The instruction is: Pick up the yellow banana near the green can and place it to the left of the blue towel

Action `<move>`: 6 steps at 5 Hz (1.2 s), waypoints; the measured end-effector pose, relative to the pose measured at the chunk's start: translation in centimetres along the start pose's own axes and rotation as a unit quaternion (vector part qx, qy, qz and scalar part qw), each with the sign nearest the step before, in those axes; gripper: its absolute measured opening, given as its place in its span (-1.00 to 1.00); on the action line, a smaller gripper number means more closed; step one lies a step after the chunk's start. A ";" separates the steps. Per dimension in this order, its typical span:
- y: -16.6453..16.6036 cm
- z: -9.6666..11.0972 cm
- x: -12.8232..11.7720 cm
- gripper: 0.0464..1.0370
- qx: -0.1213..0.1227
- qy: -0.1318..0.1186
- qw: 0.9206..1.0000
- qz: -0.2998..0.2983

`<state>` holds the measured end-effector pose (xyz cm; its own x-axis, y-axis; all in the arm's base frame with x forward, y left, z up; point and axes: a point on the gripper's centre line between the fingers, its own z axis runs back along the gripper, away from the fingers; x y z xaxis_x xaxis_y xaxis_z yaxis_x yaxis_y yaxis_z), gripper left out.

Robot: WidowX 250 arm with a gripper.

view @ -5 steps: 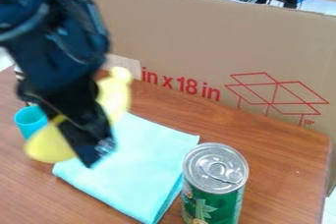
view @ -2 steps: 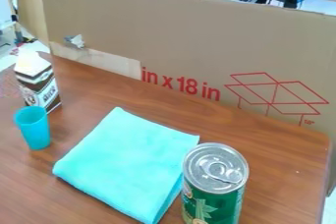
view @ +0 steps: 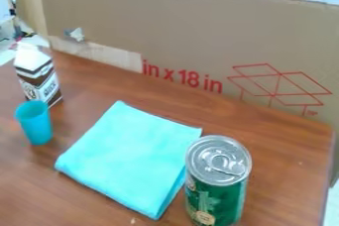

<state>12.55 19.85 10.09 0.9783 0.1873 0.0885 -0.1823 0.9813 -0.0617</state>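
When handling the cloth [view: 129,158], flat on the table [view: 288,175] between cup [view: 35,123] at 10 o'clock and can [view: 217,183] at 4 o'clock, expect light, limp folds; pinch corner at 12 o'clock. Cannot tell gripper state.

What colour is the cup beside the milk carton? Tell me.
The cup is blue-green; the camera view shows it best.

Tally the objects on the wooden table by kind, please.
Folded turquoise cloth: 1
Turquoise plastic-looking cup: 1
Brown-and-white milk carton: 1
Green cylindrical can with silver lid: 1
Total: 4
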 end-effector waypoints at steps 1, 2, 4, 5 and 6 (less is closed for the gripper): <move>3.5 -2.7 0.5 0.13 -0.014 0.021 0.999 0.020; 5.0 -2.8 0.7 0.13 -0.004 0.039 0.999 0.016; 7.8 -4.8 1.9 0.13 0.035 0.034 0.999 -0.003; 8.9 -7.1 2.2 0.13 0.045 0.033 0.998 0.001; 8.9 -7.9 3.3 0.22 0.055 0.029 0.998 -0.002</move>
<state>14.92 28.84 1.95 0.9826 0.1834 0.0306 -0.1847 0.9816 0.0481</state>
